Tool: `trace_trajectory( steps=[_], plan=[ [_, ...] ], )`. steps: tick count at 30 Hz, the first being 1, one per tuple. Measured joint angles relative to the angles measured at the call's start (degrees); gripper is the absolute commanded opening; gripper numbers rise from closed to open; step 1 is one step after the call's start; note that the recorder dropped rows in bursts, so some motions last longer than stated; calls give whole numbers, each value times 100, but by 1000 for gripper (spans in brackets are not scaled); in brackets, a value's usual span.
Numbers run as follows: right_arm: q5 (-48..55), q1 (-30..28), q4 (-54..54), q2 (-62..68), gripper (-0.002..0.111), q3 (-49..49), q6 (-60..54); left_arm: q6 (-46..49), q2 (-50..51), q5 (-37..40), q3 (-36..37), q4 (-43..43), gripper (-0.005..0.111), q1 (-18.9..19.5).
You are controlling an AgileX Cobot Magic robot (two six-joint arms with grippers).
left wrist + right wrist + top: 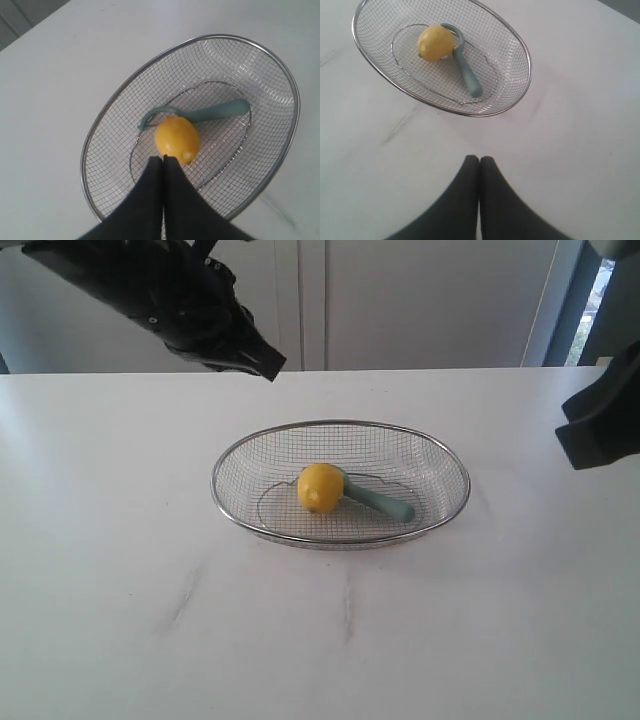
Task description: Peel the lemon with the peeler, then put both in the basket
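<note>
My left gripper (163, 157) has its two dark fingers pressed flat together with nothing between them. It hangs in the air above the basket (340, 424), and its wrist camera looks straight down the closed tips at the lemon (320, 487). In the exterior view that gripper sits at about 11 o'clock from the basket, well off the table (110, 570).

My right gripper (479, 158) is closed the same way, finger against finger, and holds nothing. It hovers over bare tabletop, apart from the basket. In the exterior view only a dark block of that arm shows at the frame edge, at roughly 3 o'clock from the basket.

Both task items lie inside the basket, on its mesh floor. The lemon rests close to the middle, a touch toward 9 o'clock. The peeler (380, 502) lies right beside it. Its looped head is tucked against the far side of the fruit, as near as I can judge touching it. Its pale teal handle runs away from the lemon toward 4 o'clock and stops short of the basket wall.

The basket stands flat on the white table, near the centre of the exterior view. A couple of faint grey streaks (185, 600) mark the tabletop toward 7 o'clock from it.
</note>
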Motion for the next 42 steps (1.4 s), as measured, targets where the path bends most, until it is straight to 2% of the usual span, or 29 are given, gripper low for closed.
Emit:
trace_trajectory(
  steps=[7, 14, 17, 25, 29, 36, 39, 42],
  plan=[
    [-10, 0, 0, 0, 0, 0, 0, 276, -841, -1019, 1286, 71, 0, -12],
    [-10, 0, 0, 0, 0, 0, 0, 280, -2543, -2495, 3129, 37, 0, 12],
    [-10, 0, 0, 0, 0, 0, 0, 280, -3125, -2721, 3832, -113, 0, 238],
    [-21, 0, 0, 0, 0, 0, 0, -86, -4141, -3124, 5729, -702, 0, 1354],
    [-21, 0, 0, 0, 0, 0, 0, -252, -4665, -3653, 6692, -785, 0, 1521],
    [-21, 0, 0, 0, 0, 0, 0, -405, -5977, -4817, 8092, -822, 0, 1542],
    [-21, 0, 0, 0, 0, 0, 0, -416, -6465, -4967, 8480, -831, 0, 1554],
    [-32, 0, 0, 0, 0, 0, 0, -438, -7213, -4723, 8629, -844, 0, 1893]
  ],
)
